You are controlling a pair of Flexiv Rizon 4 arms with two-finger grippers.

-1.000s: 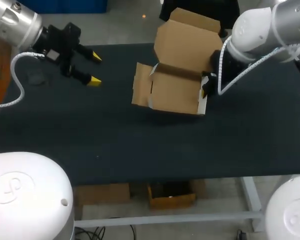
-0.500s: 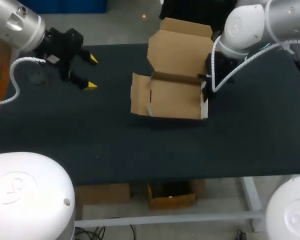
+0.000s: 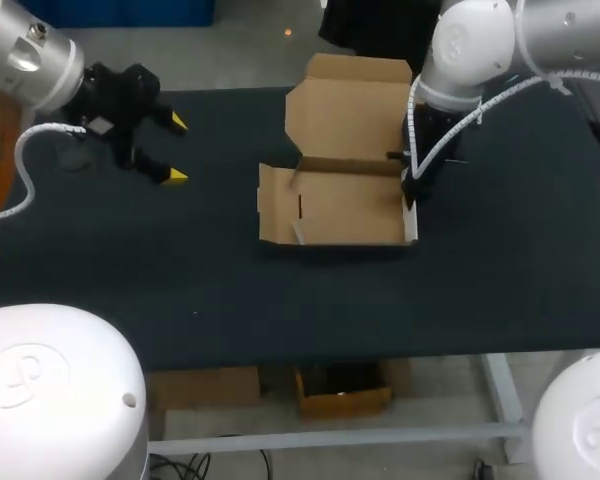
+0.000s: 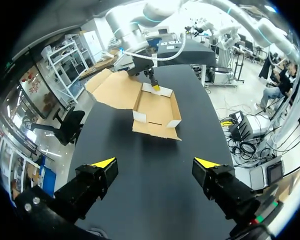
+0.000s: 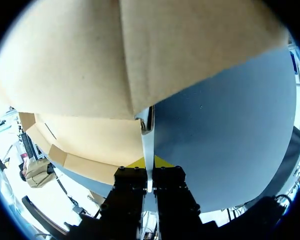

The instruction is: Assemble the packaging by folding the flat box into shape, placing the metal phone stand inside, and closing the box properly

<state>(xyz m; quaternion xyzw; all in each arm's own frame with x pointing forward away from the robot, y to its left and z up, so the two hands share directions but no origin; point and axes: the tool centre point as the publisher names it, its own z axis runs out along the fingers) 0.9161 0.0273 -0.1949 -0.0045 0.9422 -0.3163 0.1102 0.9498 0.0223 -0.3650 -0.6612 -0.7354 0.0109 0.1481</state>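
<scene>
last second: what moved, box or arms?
The right gripper, shut on the box's right wall throughout, swung the box round. It was skewed; now it sits square to the table edge, slightly further left. The left gripper drifted a little left. Unchanged: left fingers open and empty, lid up.

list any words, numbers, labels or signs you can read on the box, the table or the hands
None legible.
cardboard box: plain brown faces, no print showing.
table: black top, no label.
left hand and right hand: black with yellow tips, no readable marks.
</scene>
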